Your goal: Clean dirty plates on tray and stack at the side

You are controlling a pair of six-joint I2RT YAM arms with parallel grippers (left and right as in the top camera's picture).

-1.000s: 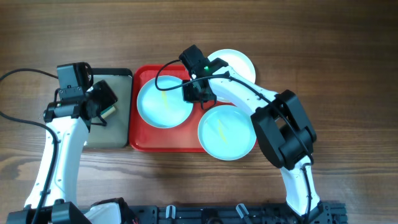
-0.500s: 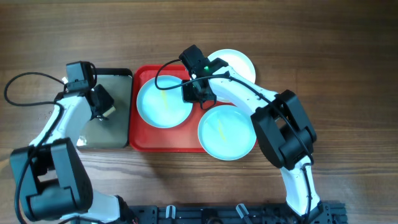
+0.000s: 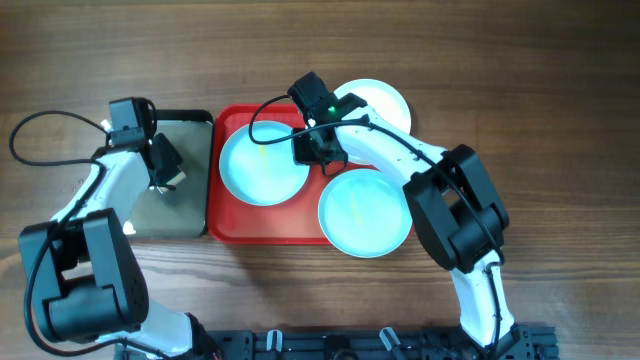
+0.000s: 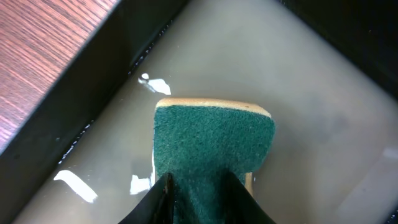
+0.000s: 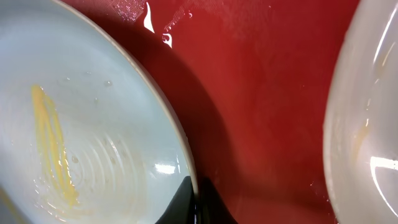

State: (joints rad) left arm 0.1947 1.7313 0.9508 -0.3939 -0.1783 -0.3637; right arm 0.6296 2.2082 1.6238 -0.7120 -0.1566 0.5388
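Note:
The red tray (image 3: 232,225) holds a mint-blue plate (image 3: 262,165) with a yellow smear (image 5: 53,149). A second mint-blue plate (image 3: 365,212) overlaps the tray's right rim, and the white plate (image 3: 380,98) lies at its far right corner. My right gripper (image 3: 316,152) is shut on the right rim of the smeared plate (image 5: 93,112), one finger inside and one outside (image 5: 196,202). My left gripper (image 3: 165,172) is shut on a green sponge (image 4: 214,140) and holds it down in the black tray's cloudy water (image 4: 198,190).
The smaller black tray (image 3: 190,215) with murky water stands left of the red tray; its dark wall (image 4: 93,81) shows by the wooden table (image 4: 37,43). Another pale plate's rim (image 5: 367,124) lies right of the bare red tray floor (image 5: 261,93).
My left gripper with the sponge has shifted lower over the black tray and the left arm has swung inward. The right gripper and the plates have not moved.

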